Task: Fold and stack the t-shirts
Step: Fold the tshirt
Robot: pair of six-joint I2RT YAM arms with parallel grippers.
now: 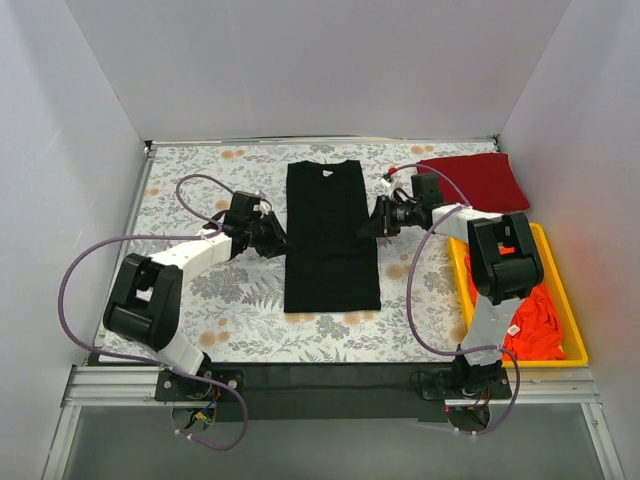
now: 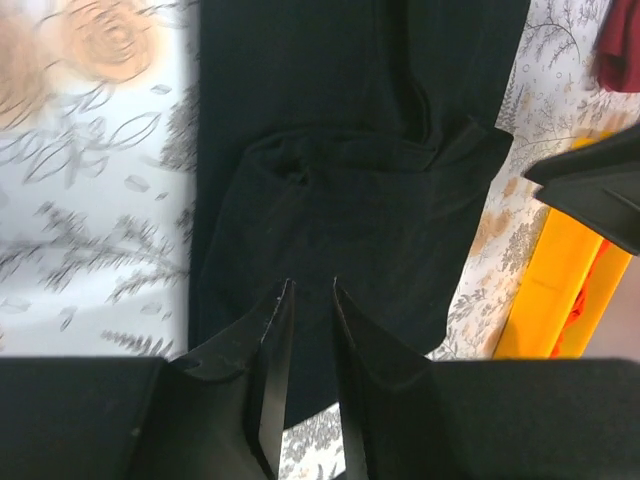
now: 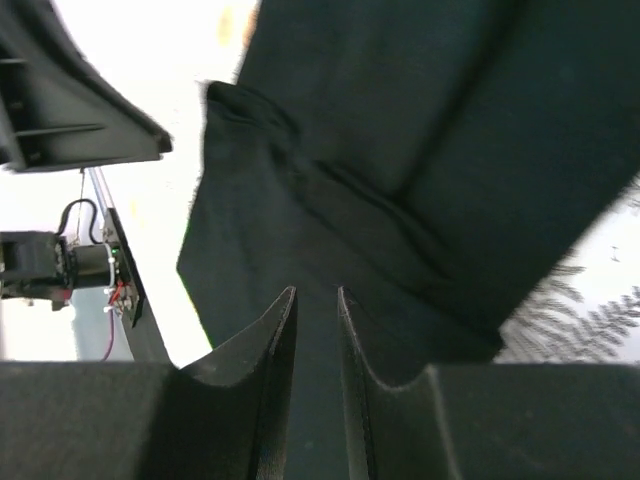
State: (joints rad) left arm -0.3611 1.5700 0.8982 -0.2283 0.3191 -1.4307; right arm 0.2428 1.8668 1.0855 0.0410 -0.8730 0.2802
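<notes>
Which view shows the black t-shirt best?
Top external: the whole black t-shirt lies there as a long folded rectangle on the floral cover. Both wrist views catch only close, partial stretches of its dark cloth.

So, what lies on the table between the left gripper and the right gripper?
The black cloth t-shirt, folded into a long strip, lies between the left gripper and the right gripper; the top external view shows it.
</notes>
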